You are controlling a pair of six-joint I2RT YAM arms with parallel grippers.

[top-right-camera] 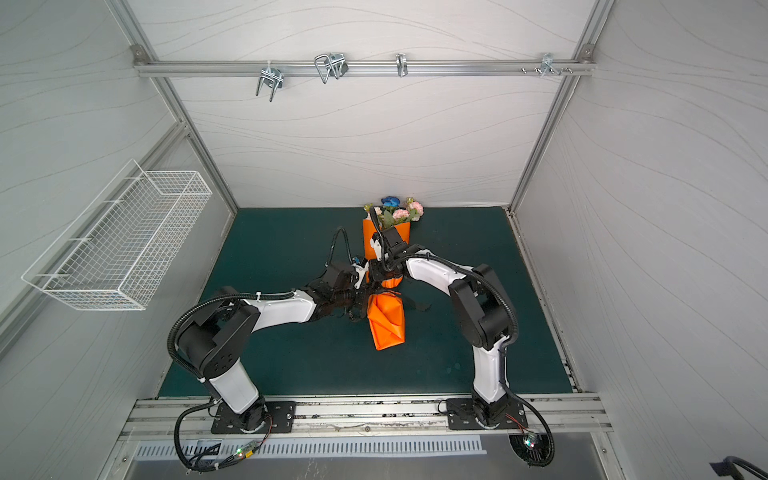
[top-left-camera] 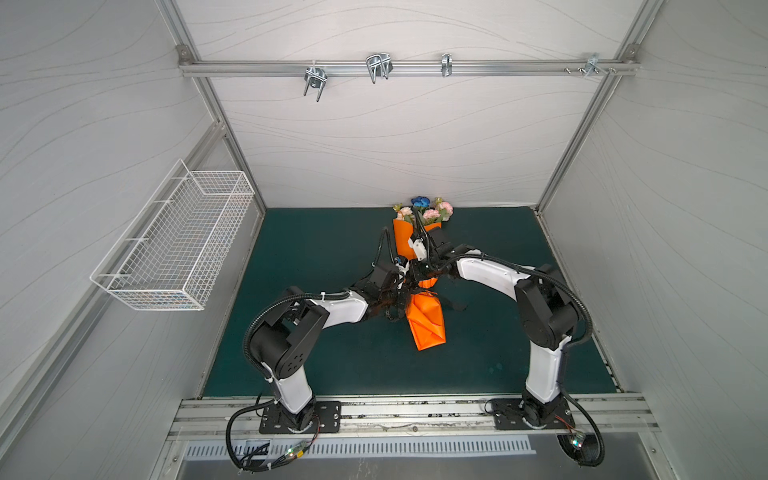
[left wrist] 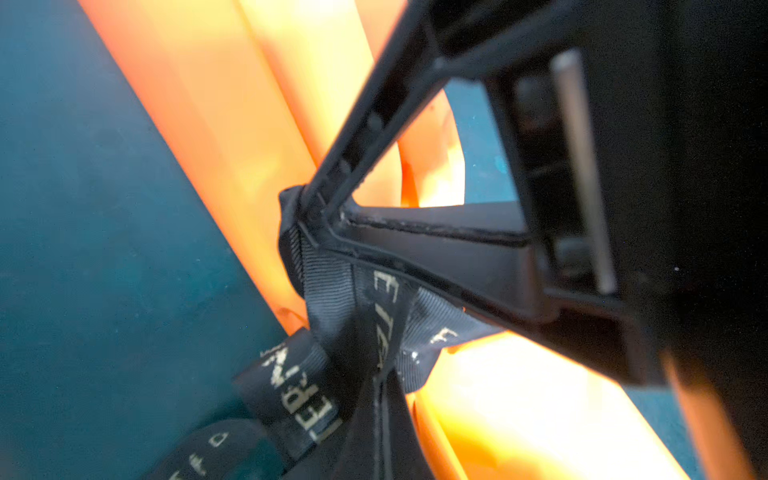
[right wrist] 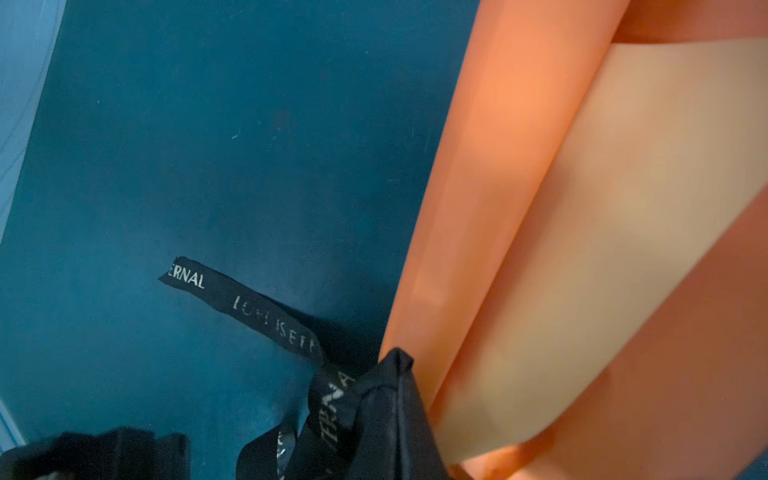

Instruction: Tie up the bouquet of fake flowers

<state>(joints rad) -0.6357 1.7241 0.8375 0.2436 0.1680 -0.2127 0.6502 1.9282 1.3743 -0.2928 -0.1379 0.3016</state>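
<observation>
The bouquet of fake flowers [top-left-camera: 424, 210] [top-right-camera: 395, 210] lies on the green mat with its pink, peach and blue blooms toward the back wall. Orange wrapping paper [top-left-camera: 426, 324] [top-right-camera: 386, 324] covers its stems. Both grippers meet at the pinched waist of the wrap. My left gripper [top-left-camera: 398, 300] [left wrist: 380, 399] is shut on the black lettered ribbon [left wrist: 299, 386]. My right gripper [top-left-camera: 413, 280] [right wrist: 397, 374] [left wrist: 309, 212] is shut on a fold of the same ribbon. One loose ribbon tail [right wrist: 249, 309] [top-left-camera: 455, 307] lies flat on the mat.
A white wire basket [top-left-camera: 178, 245] hangs on the left wall. Metal hooks [top-left-camera: 378, 66] sit on the rail high on the back wall. The blooms lie close to the back wall. The green mat [top-left-camera: 311, 332] covers the floor between the two arm bases and the back wall.
</observation>
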